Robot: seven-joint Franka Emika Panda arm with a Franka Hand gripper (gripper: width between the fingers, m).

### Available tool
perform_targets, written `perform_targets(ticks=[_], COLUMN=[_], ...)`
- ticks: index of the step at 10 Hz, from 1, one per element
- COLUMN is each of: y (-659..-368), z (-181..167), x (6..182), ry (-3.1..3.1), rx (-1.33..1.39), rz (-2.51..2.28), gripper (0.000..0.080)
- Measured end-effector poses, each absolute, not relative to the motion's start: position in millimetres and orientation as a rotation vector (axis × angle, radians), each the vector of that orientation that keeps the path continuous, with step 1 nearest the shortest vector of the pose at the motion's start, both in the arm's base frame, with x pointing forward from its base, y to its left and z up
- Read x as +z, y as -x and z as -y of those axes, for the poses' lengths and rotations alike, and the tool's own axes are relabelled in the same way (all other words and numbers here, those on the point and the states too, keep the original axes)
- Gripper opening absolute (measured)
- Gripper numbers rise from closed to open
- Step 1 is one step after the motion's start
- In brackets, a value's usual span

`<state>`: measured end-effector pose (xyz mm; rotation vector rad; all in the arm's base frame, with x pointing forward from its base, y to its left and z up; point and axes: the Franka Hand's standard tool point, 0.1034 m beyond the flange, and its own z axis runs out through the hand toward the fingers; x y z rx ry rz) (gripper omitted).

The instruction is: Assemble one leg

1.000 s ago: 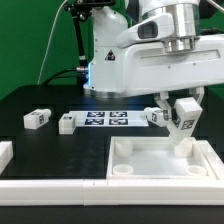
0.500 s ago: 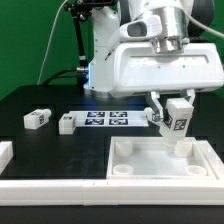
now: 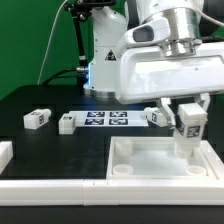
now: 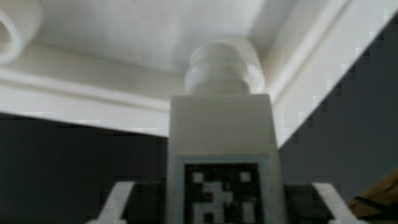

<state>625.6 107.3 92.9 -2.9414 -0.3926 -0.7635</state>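
In the exterior view, a leg is held upright, pinched in the gripper, over the far corner of the white tray-like piece at the exterior view's right. A second leg is laid on the black counter, just beside the marker board. In the wrist view, the leg is seen clamped between the fingers, its rounded tip pointed at a corner of the tray-like piece. Contact cannot be told.

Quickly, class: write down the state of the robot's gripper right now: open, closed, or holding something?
Gripper: closed on the small white oblong plastic leg with a black-and-white tag, held upright at a corner of the large white tray-like piece.
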Motion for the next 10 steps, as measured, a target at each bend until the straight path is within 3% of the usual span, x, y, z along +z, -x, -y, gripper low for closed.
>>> perform_targets(ticks=[2, 10], y=[-626.6, -629.6], z=[-120.7, -109.0], x=[92.4, 83.5], ry=[2.919, 2.921], rx=[-0.793, -0.852], rz=[0.38, 0.427], gripper=[0.0288, 0.0288])
